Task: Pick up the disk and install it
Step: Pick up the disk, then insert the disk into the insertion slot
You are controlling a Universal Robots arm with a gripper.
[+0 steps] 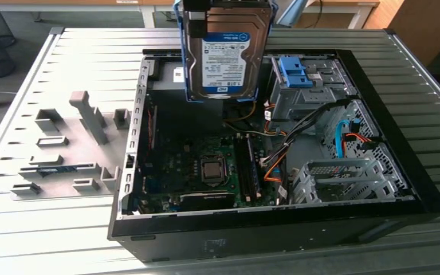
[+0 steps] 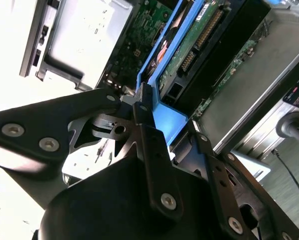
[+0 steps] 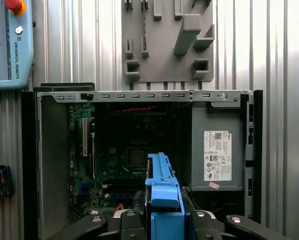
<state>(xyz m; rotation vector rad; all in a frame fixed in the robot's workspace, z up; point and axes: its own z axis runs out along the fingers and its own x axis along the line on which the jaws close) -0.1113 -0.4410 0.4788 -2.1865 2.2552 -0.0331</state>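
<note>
The disk (image 1: pixel 228 57), a silver drive with a white-and-blue label in a blue plastic carrier, hangs on edge in the air above the far part of the open computer case (image 1: pixel 281 232). My gripper (image 3: pixel 163 212) is shut on the carrier's end, one black finger on each side. In the second wrist view the gripper (image 2: pixel 164 117) clamps the blue bracket, and the disk's (image 2: pixel 189 45) green circuit-board side shows beyond it. The disk's (image 3: pixel 162 182) blue edge points down over the motherboard (image 3: pixel 134 155).
A grey drive cage topped by a blue clip (image 1: pixel 293 74) stands at the case's far right of the exterior view, and another cage (image 1: pixel 334 177) nearer. The power-supply box (image 3: pixel 217 150) fills one corner. A grey fixture plate (image 1: pixel 67 149) lies beside the case, and cables (image 1: pixel 281 154) cross the middle.
</note>
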